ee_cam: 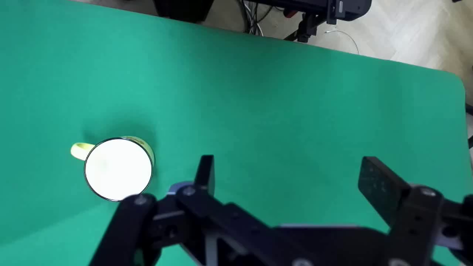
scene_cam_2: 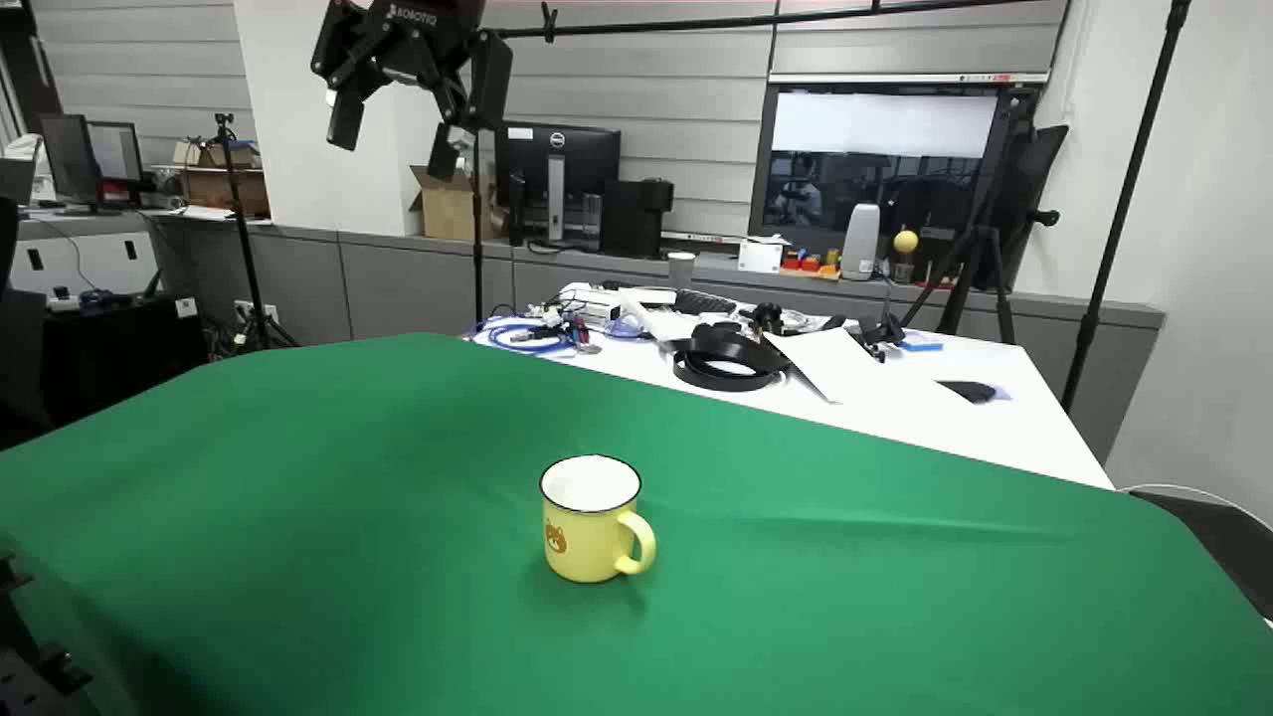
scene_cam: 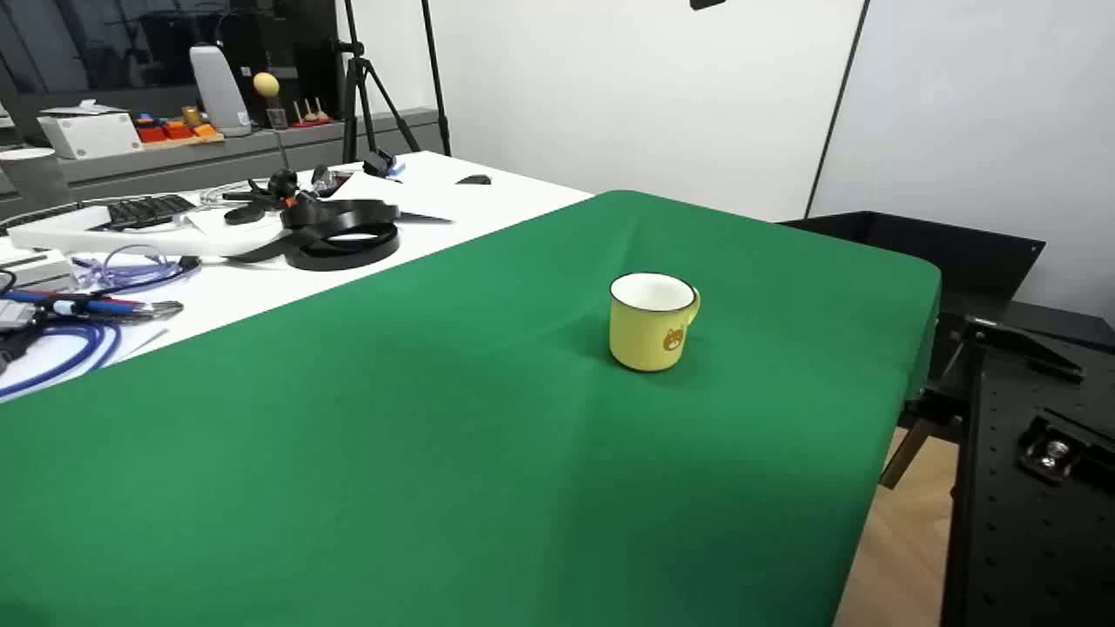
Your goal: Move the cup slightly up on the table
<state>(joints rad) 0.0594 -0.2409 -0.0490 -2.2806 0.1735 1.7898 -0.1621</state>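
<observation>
- We see the black two-fingered Robotiq gripper (scene_cam_2: 396,139) hanging high in an exterior view, well above the large flat green-cloth-covered table (scene_cam_2: 895,617).
- Its fingers (ee_cam: 380,188) point downward at a slight tilt, and in the wrist view we find them spread wide apart, the table showing through the gap.
- In both exterior views we see the small pale-yellow cylindrical cup (scene_cam: 645,340) upright on the table, white inside and dark-rimmed.
- From the wrist we see it to the left of both fingers, its small side handle pointing away from them.
</observation>
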